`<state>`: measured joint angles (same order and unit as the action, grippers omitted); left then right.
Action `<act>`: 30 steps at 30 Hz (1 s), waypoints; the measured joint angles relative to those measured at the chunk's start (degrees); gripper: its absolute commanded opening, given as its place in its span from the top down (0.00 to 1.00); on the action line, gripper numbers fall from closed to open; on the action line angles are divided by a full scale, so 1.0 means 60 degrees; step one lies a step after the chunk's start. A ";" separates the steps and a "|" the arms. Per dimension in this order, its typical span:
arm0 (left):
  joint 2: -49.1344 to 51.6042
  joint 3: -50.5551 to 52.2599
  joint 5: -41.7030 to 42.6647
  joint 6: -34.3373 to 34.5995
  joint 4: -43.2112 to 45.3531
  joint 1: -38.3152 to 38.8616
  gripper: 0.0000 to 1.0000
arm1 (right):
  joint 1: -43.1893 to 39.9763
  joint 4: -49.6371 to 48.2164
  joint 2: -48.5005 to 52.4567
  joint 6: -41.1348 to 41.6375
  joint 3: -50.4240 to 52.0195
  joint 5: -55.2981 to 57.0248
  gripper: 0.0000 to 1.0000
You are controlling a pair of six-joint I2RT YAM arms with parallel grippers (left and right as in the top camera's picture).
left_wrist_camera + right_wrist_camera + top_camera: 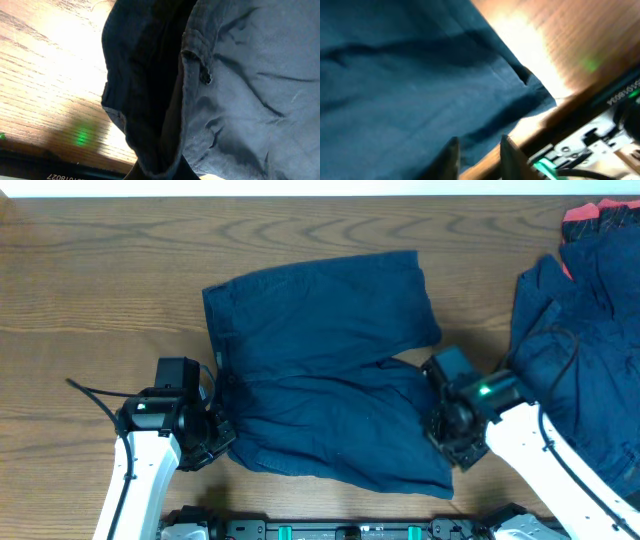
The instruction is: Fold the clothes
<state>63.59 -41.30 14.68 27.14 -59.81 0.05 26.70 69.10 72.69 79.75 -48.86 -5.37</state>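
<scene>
Navy-blue shorts [320, 370] lie spread on the wooden table, waist to the left and two wide legs to the right. My left gripper [213, 442] is at the near waist corner. In the left wrist view, a lifted fold of the waistband [145, 100] runs down into the gripper's jaws [160, 172], which are shut on it. My right gripper [447, 442] is at the hem of the near leg. In the right wrist view its fingers [479, 155] are open, with nothing between them, above the near leg of the shorts [420, 85].
A pile of more dark navy clothes [585, 350], one with a red trim [590, 215], lies at the right edge of the table. The robot base rail [350, 530] runs along the near edge. Bare wood [100, 280] shows at the left and back.
</scene>
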 measured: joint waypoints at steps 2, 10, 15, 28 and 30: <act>0.0007 0.0000 0.0000 0.0000 0.0000 0.0000 0.94 | 0.0226 -0.0157 0.0000 0.0299 0.0463 -0.0390 0.65; 0.0011 0.0000 -0.0004 -0.0004 0.0000 0.0000 0.94 | 0.0652 -0.1169 0.0000 0.1847 0.2142 -0.1483 0.76; 0.0011 0.0000 -0.0004 -0.0004 0.0000 0.0000 0.94 | 0.0703 -0.1861 0.0000 0.2324 0.2532 -0.1545 0.56; 0.0011 0.0000 0.0000 -0.0004 0.0000 0.0000 0.94 | 0.0710 -0.3413 -0.0029 0.2761 0.3592 -0.1399 0.62; 0.0011 0.0000 -0.0004 -0.0004 0.0004 0.0000 0.94 | 0.0710 -0.3595 -0.0117 0.2867 0.3676 -0.1483 0.65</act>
<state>63.66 -41.30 14.66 27.11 -59.79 0.05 30.96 47.53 71.99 96.95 -26.81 -14.26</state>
